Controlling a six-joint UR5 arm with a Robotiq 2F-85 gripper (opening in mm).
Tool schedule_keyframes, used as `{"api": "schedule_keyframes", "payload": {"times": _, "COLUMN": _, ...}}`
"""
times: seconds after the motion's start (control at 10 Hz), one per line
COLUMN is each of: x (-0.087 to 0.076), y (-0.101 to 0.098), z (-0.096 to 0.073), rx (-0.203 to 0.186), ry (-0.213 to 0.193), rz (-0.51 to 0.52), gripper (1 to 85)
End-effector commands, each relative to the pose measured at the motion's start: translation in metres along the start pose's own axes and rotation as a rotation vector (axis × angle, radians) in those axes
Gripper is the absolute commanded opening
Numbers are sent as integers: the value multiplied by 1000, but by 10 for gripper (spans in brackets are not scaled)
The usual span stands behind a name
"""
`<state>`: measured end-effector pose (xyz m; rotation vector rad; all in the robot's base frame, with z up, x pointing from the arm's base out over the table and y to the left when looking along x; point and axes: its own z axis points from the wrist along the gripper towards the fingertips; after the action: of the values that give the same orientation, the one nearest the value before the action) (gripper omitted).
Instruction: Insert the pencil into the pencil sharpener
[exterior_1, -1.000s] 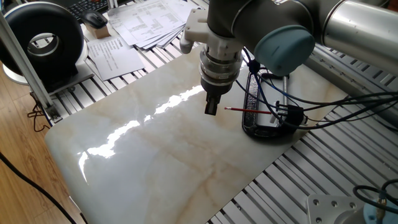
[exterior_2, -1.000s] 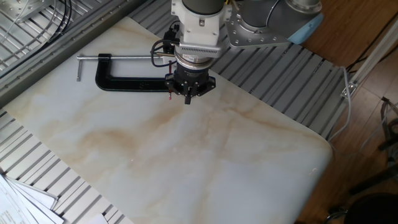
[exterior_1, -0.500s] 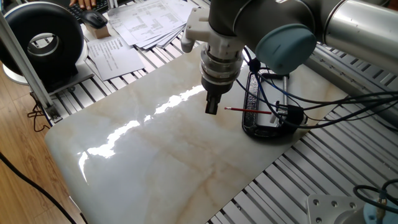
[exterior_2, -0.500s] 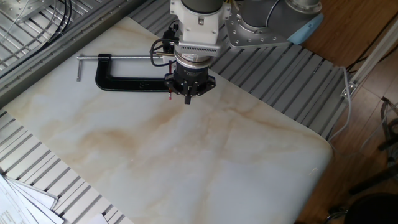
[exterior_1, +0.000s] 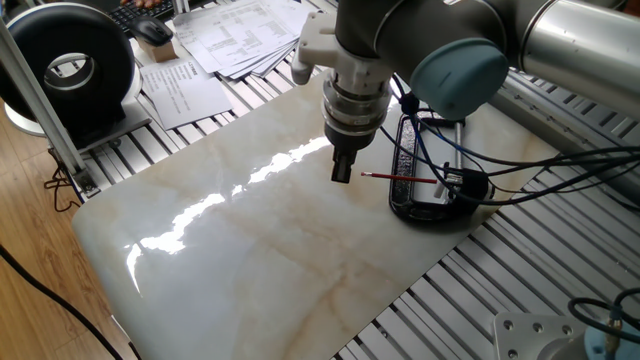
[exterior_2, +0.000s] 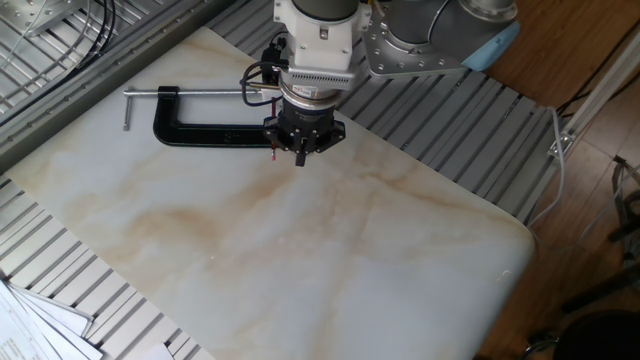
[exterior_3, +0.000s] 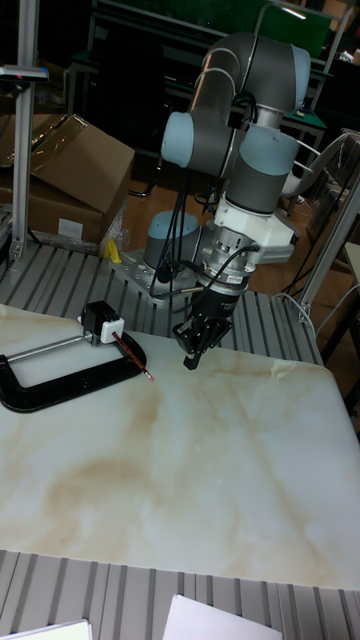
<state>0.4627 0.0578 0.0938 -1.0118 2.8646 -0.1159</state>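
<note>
The red pencil (exterior_1: 398, 179) (exterior_3: 132, 357) lies across the back bar of the black C-clamp (exterior_1: 420, 208) (exterior_2: 200, 131) (exterior_3: 60, 384). One end of the pencil meets the pencil sharpener (exterior_3: 101, 321) (exterior_1: 468, 184), a small black block with a whitish patch held in the clamp; how deep it sits I cannot tell. In the other fixed view only a short red bit of the pencil (exterior_2: 272, 153) shows. My gripper (exterior_1: 341, 171) (exterior_2: 301, 156) (exterior_3: 192, 356) hangs above the marble slab, a short way beyond the pencil's free end. Its fingers are shut with nothing between them.
The marble slab (exterior_1: 260, 240) lies on a ribbed metal table (exterior_2: 480, 130). Papers (exterior_1: 235, 35) and a black round device (exterior_1: 75, 65) sit at the far left. Black cables (exterior_1: 560, 170) run from the clamp area off to the right.
</note>
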Motion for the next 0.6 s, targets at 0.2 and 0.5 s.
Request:
{"api": "schedule_keyframes", "payload": {"times": 0.2, "x": -13, "y": 4, "z": 1, "rx": -12, "ry": -26, "rz": 35, "gripper": 17}}
{"api": "schedule_keyframes", "payload": {"times": 0.5, "x": -17, "y": 6, "z": -1, "rx": -19, "ry": -43, "rz": 50, "gripper": 17}}
